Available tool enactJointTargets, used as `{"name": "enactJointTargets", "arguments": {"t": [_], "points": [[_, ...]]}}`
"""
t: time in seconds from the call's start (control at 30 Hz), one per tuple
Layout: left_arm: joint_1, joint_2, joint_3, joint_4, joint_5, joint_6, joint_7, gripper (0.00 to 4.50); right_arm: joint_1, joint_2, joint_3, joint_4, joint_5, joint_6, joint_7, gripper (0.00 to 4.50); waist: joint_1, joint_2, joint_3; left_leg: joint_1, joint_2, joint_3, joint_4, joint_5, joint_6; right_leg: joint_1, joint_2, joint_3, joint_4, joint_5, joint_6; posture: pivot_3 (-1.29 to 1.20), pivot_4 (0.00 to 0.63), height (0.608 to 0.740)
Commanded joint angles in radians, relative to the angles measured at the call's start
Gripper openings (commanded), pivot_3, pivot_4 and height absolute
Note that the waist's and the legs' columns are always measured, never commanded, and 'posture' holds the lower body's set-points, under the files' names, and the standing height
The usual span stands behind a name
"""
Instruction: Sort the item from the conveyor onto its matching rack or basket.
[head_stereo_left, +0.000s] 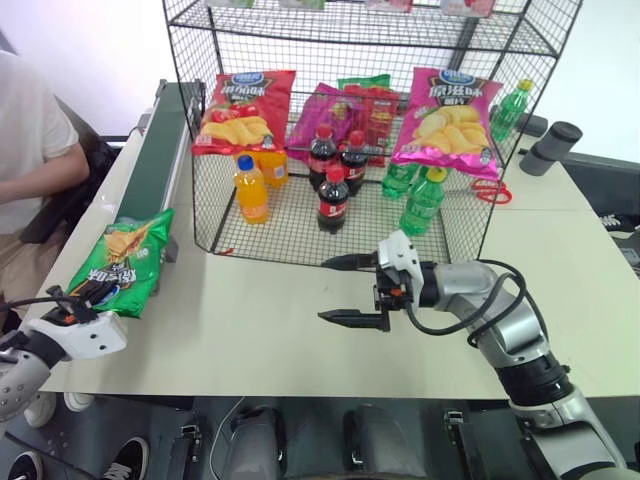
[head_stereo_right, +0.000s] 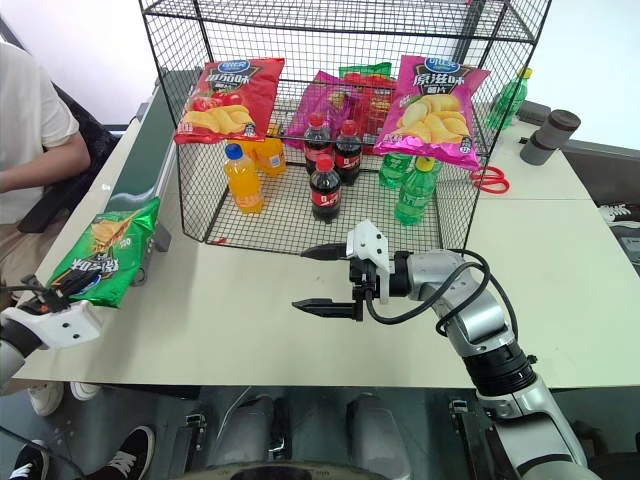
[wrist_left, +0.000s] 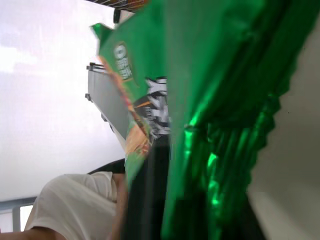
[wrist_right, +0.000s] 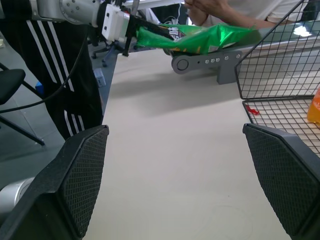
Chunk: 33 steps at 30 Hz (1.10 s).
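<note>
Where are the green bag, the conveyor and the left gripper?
green bag (head_stereo_left: 125, 262), left eye view, printed front.
conveyor (head_stereo_left: 165, 140), left eye view, belt surface.
left gripper (wrist_right: 134, 31), right wrist view, fingers at bag's edge.

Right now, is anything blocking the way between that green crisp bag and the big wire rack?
Nothing visible does. The left gripper is shut on the green crisp bag at the conveyor end, and bare table lies between it and the rack.

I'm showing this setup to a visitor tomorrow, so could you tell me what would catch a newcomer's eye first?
First, the tall black wire rack at the table's far side, stocked with bright crisp bags and drink bottles. Next, the shiny green crisp bag at the conveyor's near end, pinched by the left gripper. The right gripper hangs open over the table's middle.
</note>
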Motion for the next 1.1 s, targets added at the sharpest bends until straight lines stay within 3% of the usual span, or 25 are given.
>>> {"name": "enactJointTargets", "arguments": {"t": [0.03,0.1,0.23,0.3,0.43,0.57,0.73,0.83,0.93,1.1], "points": [[0.001,0.007,0.032,-0.045,-0.067,0.003,-0.020,0.08,-0.006,-0.001,-0.020,-0.027,0.000,-0.024,0.002,4.50,0.000,0.000,0.000,0.000,0.000,0.000,0.000,0.000,0.000,0.000,0.000,0.000,0.000,0.000,0.000,0.00,0.150,0.740],[0.000,0.010,0.047,-0.088,-0.165,0.002,-0.073,0.08,-0.007,0.000,-0.020,-0.018,-0.004,-0.031,0.003,4.50,0.000,0.000,0.000,0.000,0.000,0.000,0.000,0.000,0.000,0.000,0.000,0.000,0.000,0.000,0.000,0.00,0.150,0.740],[0.056,-0.013,0.045,-0.300,-0.545,0.120,-0.272,0.08,-0.005,-0.005,-0.030,0.007,-0.011,-0.052,0.011,4.50,0.000,0.000,0.000,0.000,0.001,0.000,0.000,0.000,0.000,0.000,0.000,0.000,0.000,0.000,0.000,0.00,0.150,0.740],[0.106,-0.005,0.062,-0.381,-0.597,0.141,-0.336,0.08,-0.008,-0.011,-0.034,0.025,-0.020,-0.069,0.015,4.50,-0.002,0.000,0.000,0.000,0.000,0.000,0.000,0.000,0.000,0.000,-0.001,0.000,0.000,0.000,0.000,0.00,0.150,0.740],[0.241,-0.009,0.123,-0.598,-0.878,0.213,-0.519,0.08,-0.007,-0.031,-0.055,0.056,-0.020,-0.091,0.028,4.50,-0.005,0.000,0.000,0.000,0.001,0.000,0.000,0.000,0.000,0.000,0.000,0.001,0.000,0.000,0.000,0.00,0.150,0.740],[0.275,-0.005,0.102,-0.759,-1.106,0.399,-0.588,0.08,0.023,-0.065,-0.095,0.030,0.033,-0.047,0.054,4.50,0.005,0.001,0.000,0.001,0.000,-0.001,0.000,0.000,0.000,0.001,0.000,0.001,0.000,0.000,0.000,0.00,0.150,0.740],[0.164,0.004,0.031,-0.838,-1.377,0.645,-0.630,0.08,0.081,-0.164,-0.180,-0.015,0.176,0.108,0.127,4.50,0.005,0.001,0.001,0.002,-0.001,-0.003,0.002,0.000,0.000,0.005,0.001,0.000,-0.001,0.000,0.000,0.00,0.150,0.740],[0.037,0.020,-0.005,-0.806,-1.639,0.848,-0.672,0.08,0.083,-0.225,-0.291,-0.048,0.397,0.337,0.122,4.50,0.003,0.002,0.001,0.003,-0.001,-0.003,0.002,0.000,0.000,0.005,0.002,0.000,-0.001,0.000,0.000,0.00,0.150,0.740],[-0.073,0.024,-0.034,-0.775,-1.802,1.013,-0.705,0.08,0.083,-0.250,-0.342,-0.066,0.491,0.436,0.104,4.50,-0.001,0.002,0.001,0.004,-0.001,-0.004,0.002,0.000,0.000,0.007,0.004,0.001,0.000,0.000,0.000,0.00,0.150,0.740],[-0.222,-0.030,-0.094,-0.726,-1.903,1.176,-0.738,0.08,0.062,-0.228,-0.411,-0.083,0.631,0.560,0.020,4.50,0.000,0.003,0.002,0.006,-0.001,-0.004,0.001,0.000,0.000,0.007,0.005,0.002,0.000,0.000,0.000,0.00,0.150,0.740]]}}
